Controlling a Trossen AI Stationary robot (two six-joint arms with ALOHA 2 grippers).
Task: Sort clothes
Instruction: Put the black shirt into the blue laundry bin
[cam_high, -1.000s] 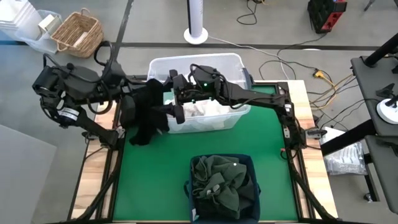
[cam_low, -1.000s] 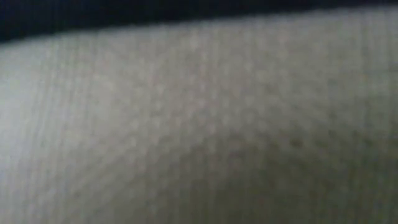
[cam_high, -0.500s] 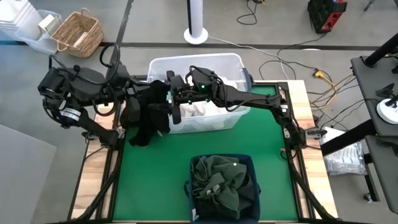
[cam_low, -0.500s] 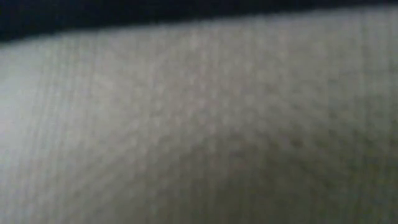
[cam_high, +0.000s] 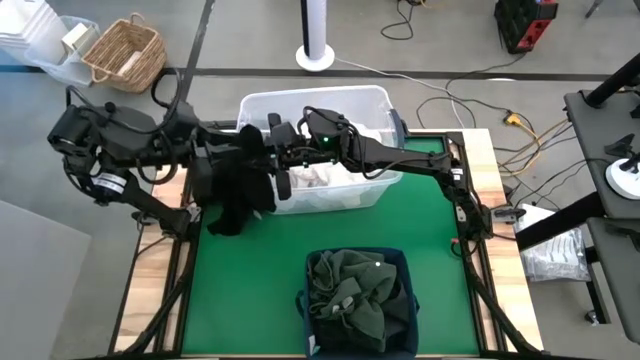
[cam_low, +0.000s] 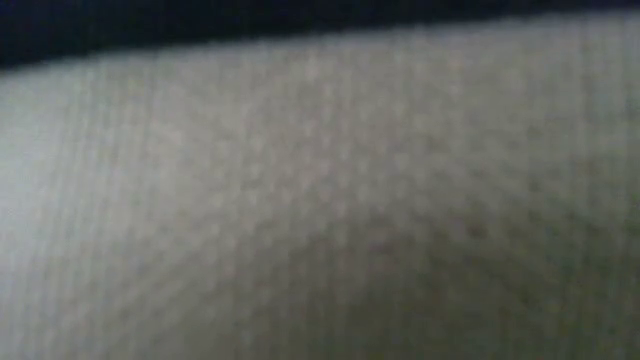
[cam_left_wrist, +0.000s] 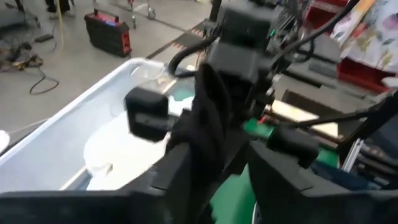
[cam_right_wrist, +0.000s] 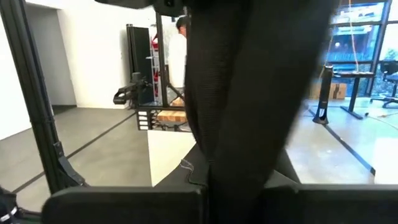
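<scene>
A black garment (cam_high: 236, 190) hangs between my two grippers at the table's far left, beside the clear tub (cam_high: 340, 100). Its lower end (cam_high: 222, 225) hangs above the green mat. My right gripper (cam_high: 272, 155) reaches over the tub from the right and is shut on the garment's top. My left gripper (cam_left_wrist: 227, 155) stands open, level with that top, and the cloth runs down between its fingers. White clothes (cam_high: 325, 180) lie in the tub. Dark green clothes (cam_high: 360, 295) fill the navy bin (cam_high: 400, 262) at the near edge. My right gripper pinches the black garment's upper part (cam_left_wrist: 208, 81) between its two fingers, coming level from the table's right. The cloth is pinched thin there. It hangs slack below the fingers (cam_right_wrist: 124, 205). My left gripper has the cloth between its spread fingers (cam_left_wrist: 180, 177); whether they touch it I cannot tell.
Pale fabric (cam_low: 320, 200) fills the whole low view from close up. The green mat (cam_high: 300, 230) lies bare between the tub and the navy bin. A wicker basket (cam_high: 125, 50) and a white fan base (cam_high: 317, 55) stand on the floor beyond the table.
My right gripper has taken hold of the black garment's top next to my left gripper. The garment hangs where it did, with its lower end still above the green mat.
</scene>
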